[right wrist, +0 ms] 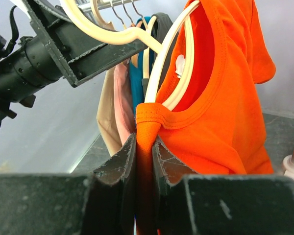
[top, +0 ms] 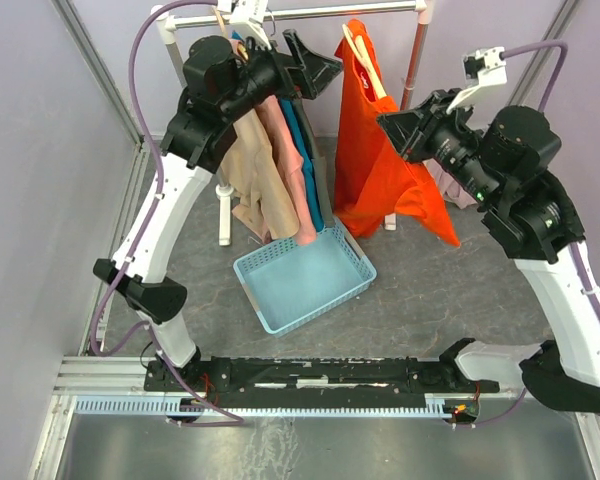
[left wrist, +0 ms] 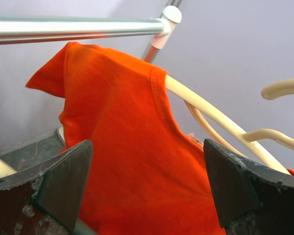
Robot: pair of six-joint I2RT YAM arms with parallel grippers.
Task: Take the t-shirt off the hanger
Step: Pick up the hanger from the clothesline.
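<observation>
Orange cloth bunches inside the right tool (right wrist: pixel 144 144), its jaws pressed together on a pinch of the t-shirt (right wrist: pixel 225 112) at the neckline, a little below the rail (top: pixel 320 13). The t-shirt hangs from the right tool on a cream hanger (left wrist: pixel 210 115), its hook free of the rail. One shoulder of the garment sits high under the rail, while the hanger's other arm crosses the neck opening into the other shoulder and slopes down away from the rail. The cream bars show inside the collar in the right wrist view.

The left tool (left wrist: pixel 147 147) is raised to rail height beside the t-shirt, jaws spread wide apart and gripping nothing. Orange fabric fills the gap between them in its own camera, though neither finger touches it.

Beige, pink and teal garments (top: pixel 270 170) hang packed together on the left-hand part of the rail, behind the left arm. A light blue basket (top: pixel 252 298) stands on the grey floor below the rail, under the hems of the hanging clothes.
</observation>
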